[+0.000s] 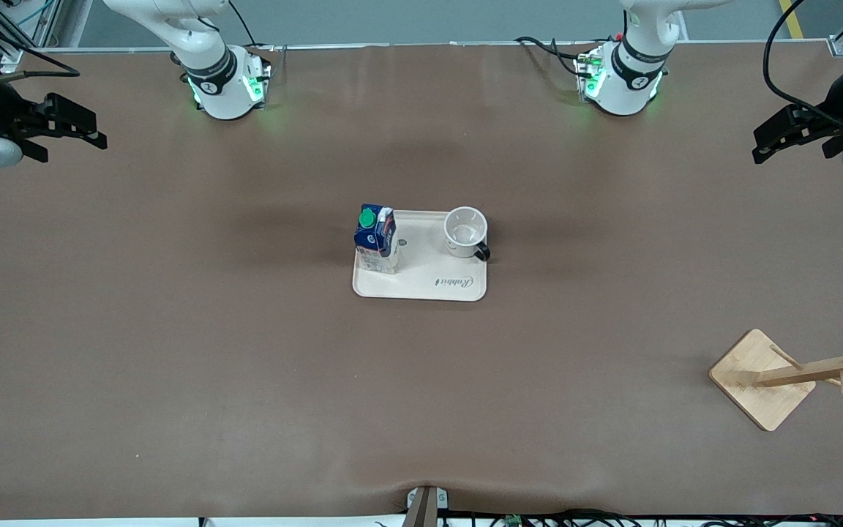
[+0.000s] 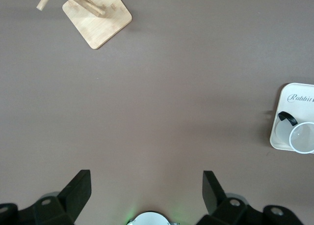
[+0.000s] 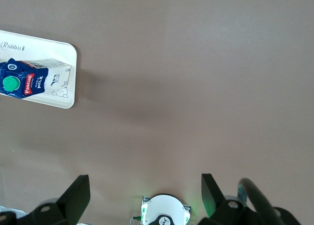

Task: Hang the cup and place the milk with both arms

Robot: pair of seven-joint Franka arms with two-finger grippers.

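Cream plastic tray (image 1: pixel 429 289) mid-table carries upright blue-white milk carton (image 1: pixel 376 238) and white mug (image 1: pixel 464 230), apart; bamboo peg rack (image 1: pixel 795 377) stands nearer the camera, at the left arm's end. Left gripper (image 2: pixel 147 193) spread wide over bare brown mat (image 2: pixel 162 112), empty. Right gripper (image 3: pixel 146 194) likewise.

The cup (image 2: pixel 303 135) is cut by the left wrist view's edge, its face side unseen, and only a corner of the tray (image 2: pixel 277 139) shows there. The rack (image 1: pixel 824 369) runs past the front view's edge (its top pegs lost). The tray's small round mark is too small to read.
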